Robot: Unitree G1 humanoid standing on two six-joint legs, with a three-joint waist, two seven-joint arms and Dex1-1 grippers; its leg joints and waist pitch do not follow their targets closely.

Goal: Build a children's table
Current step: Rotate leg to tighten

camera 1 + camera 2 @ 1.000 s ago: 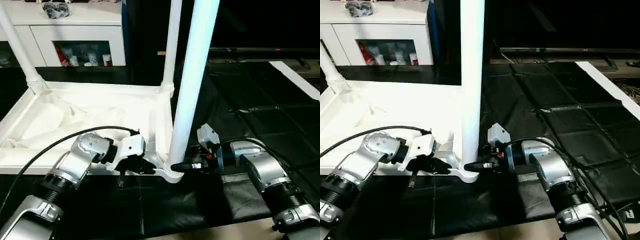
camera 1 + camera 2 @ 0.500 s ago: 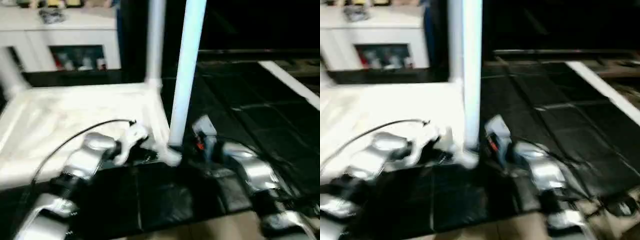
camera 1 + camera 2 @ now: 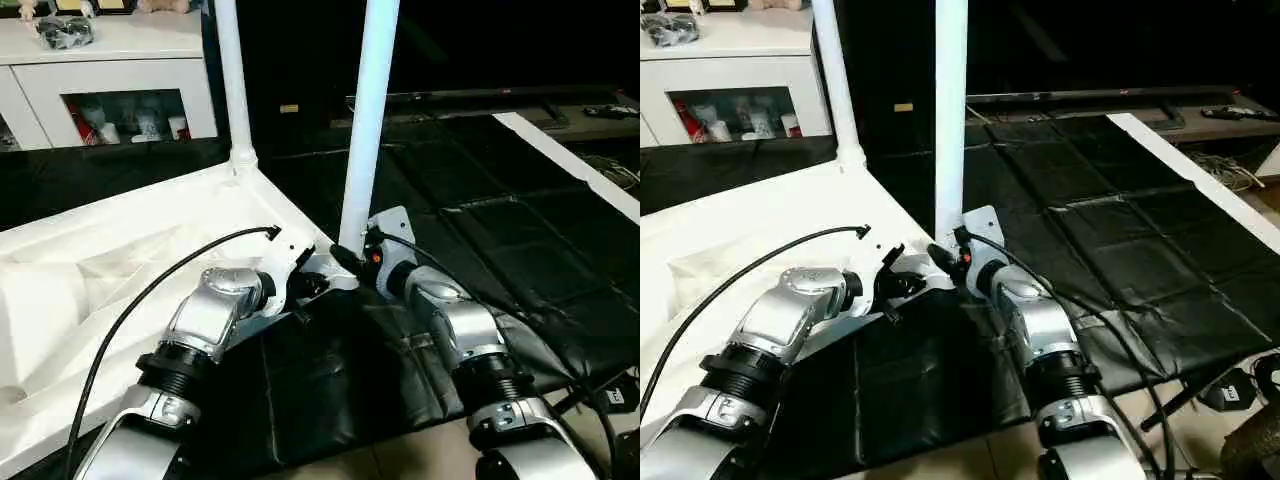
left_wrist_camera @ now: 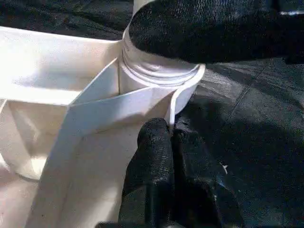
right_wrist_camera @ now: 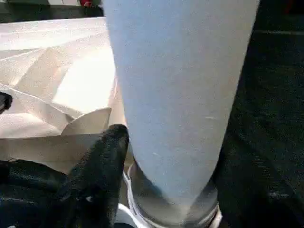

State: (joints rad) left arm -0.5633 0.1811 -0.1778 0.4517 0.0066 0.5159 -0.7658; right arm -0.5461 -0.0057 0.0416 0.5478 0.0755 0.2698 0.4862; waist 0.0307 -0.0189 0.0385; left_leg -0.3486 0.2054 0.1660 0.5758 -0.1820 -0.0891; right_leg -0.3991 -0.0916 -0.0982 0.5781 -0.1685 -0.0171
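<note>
The children's table lies upside down: its white top [image 3: 120,250] rests on the black mat with the ribbed underside facing up. One white leg [image 3: 230,80] stands in the far corner socket. A second leg [image 3: 368,130] stands in the near corner socket [image 4: 156,71]. My left gripper [image 3: 303,287] is shut, pinching the thin rim [image 4: 178,97] of the top right beside that near socket. My right gripper [image 3: 345,258] sits at the foot of the near leg [image 5: 175,95], reaching in from the right side.
A black padded mat [image 3: 480,220] covers the work table to the right and front. A white glass-door cabinet [image 3: 110,80] stands at the back left. A white strip [image 3: 570,150] runs along the mat's far right, with cables [image 3: 1240,385] near it. A black cable [image 3: 150,290] loops over my left forearm.
The whole view has swung and tilted, so the camera moved. Both grippers stay at the same near corner of the table top and its leg.
</note>
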